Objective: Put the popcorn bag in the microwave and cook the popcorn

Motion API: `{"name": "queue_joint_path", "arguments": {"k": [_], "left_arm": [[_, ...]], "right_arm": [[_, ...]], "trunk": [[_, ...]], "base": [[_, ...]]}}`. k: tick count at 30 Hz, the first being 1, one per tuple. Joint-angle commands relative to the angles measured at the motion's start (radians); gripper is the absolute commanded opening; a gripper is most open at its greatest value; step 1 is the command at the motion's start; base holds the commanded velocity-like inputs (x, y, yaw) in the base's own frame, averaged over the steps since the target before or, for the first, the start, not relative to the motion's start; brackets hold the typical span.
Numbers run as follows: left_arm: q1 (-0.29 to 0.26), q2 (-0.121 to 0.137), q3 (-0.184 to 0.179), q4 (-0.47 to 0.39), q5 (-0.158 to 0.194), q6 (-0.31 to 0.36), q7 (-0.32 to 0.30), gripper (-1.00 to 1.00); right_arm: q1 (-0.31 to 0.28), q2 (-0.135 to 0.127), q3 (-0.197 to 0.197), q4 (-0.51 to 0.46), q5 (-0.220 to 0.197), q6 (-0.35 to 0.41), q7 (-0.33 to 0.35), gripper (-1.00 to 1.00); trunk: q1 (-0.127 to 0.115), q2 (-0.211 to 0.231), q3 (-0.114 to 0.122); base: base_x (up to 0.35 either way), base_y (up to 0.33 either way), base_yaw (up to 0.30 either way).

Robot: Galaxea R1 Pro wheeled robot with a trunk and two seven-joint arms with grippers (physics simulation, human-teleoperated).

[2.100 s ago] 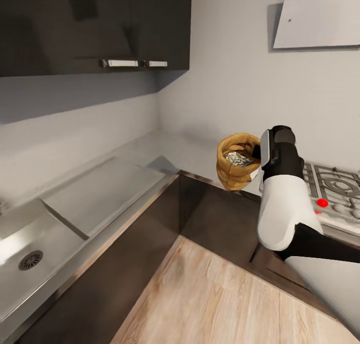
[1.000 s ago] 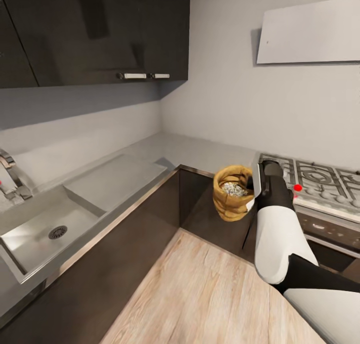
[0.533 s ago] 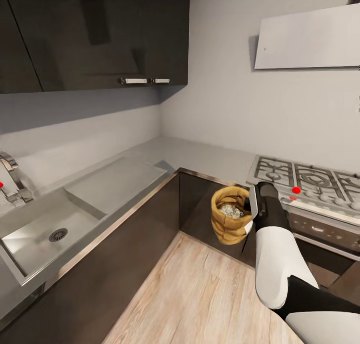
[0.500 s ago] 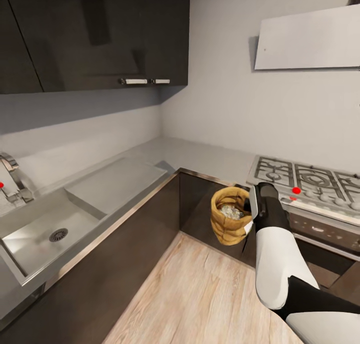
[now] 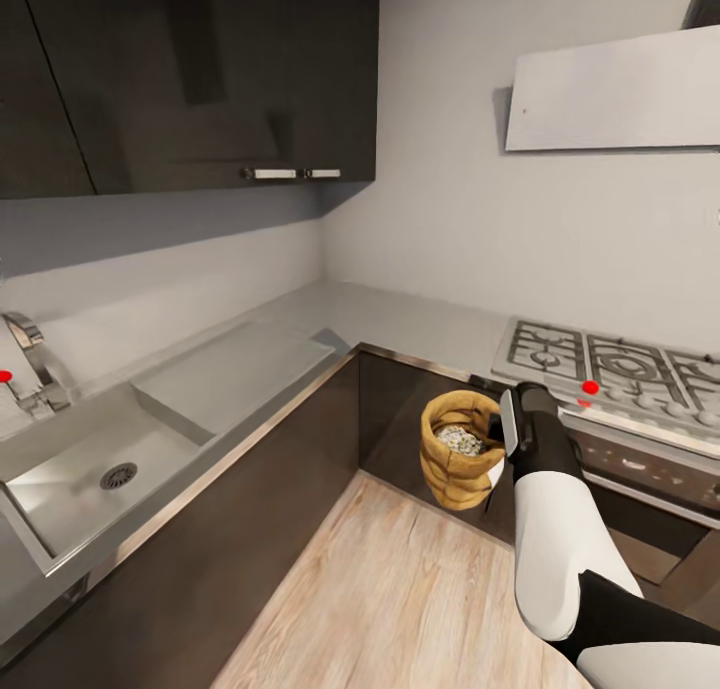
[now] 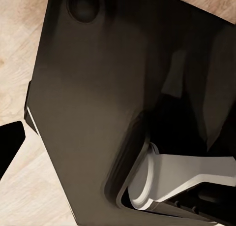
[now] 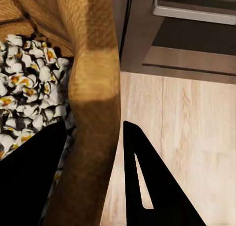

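Between the right gripper's (image 7: 93,186) jaws the rolled rim of the bag (image 5: 457,462) is pinched, one finger inside on the popcorn (image 7: 29,103), the other outside the wall. By this grip the bag is held upright in the air, clear of the tabletop (image 5: 400,321), above the wood floor (image 5: 400,579) and in front of the dark corner cabinets. Just beyond the wrist, the hob (image 5: 610,359) and a red knob (image 5: 590,387) are seen. Farther left the sink (image 5: 90,459) is set into the steel. Whether the left jaws are open or closed cannot be told.
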Motion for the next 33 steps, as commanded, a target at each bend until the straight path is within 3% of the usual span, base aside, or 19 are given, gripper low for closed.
{"name": "queue_joint_path", "arguments": {"k": [1, 12, 16, 33], "left_arm": [[0.000, 0.000, 0.006, 0.000, 0.004, -0.002, -0.005, 1.00], [-0.001, 0.001, 0.006, 0.000, 0.004, -0.002, -0.005, 1.00], [-0.001, 0.015, 0.006, 0.000, 0.005, 0.002, -0.017, 1.00], [-0.001, 0.014, 0.006, 0.000, 0.005, -0.001, -0.009, 1.00]], "right_arm": [[-0.001, 0.001, -0.002, -0.001, 0.000, 0.002, -0.003, -1.00], [-0.001, 0.003, -0.002, 0.000, 0.000, 0.002, -0.003, -1.00], [-0.001, 0.004, -0.002, 0.000, 0.001, 0.002, -0.003, -1.00], [-0.001, -0.004, -0.003, -0.007, 0.000, 0.002, -0.002, -1.00]], "trunk": [[0.000, -0.001, 0.000], [0.000, -0.001, 0.018], [0.000, -0.001, 0.024], [0.000, -0.001, 0.042]], "base": [[0.000, 0.000, 0.000], [0.000, 0.000, 0.000], [0.000, 0.000, 0.000], [0.000, 0.000, 0.000]]}}
